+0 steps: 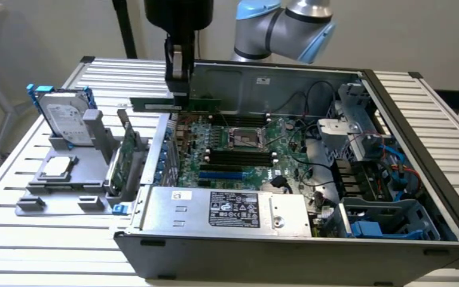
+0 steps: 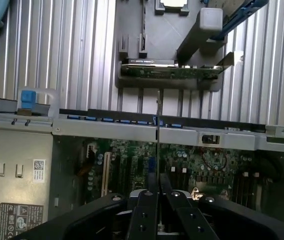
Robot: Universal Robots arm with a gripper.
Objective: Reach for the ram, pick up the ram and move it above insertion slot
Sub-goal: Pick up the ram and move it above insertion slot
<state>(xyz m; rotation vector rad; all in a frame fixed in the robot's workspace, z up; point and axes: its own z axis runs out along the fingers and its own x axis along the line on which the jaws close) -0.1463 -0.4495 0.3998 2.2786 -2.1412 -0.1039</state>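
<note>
The slatted metal tabletop (image 1: 22, 239) carried an open computer case (image 1: 293, 239) across the middle and right of the exterior frame, its motherboard (image 1: 238, 149) exposed. At the frame's left sat a grey holder (image 1: 62, 179) with a silver hard drive (image 1: 64, 116) standing in it and a lower green expansion card (image 1: 126, 158) beside it.

Above the case's upper left corner hung the claw (image 1: 183, 89), closed narrow on the ram (image 1: 175, 105). The ram was in the air, level, lying left to right in the upper middle of the frame, over the case's far left edge and short of the black memory slots (image 1: 233, 156) at the motherboard's centre. In the wrist view the ram (image 2: 158, 125) appeared edge-on as a thin vertical line rising from between the fingers (image 2: 144, 210).

The ram looked light, stiff and thin: easy to carry, but likely brittle under twisting. The claw gripped it on its flat faces near the middle of its length, which probably kept it balanced. By that judgement the chips and the contact edge were better left untouched.
</note>
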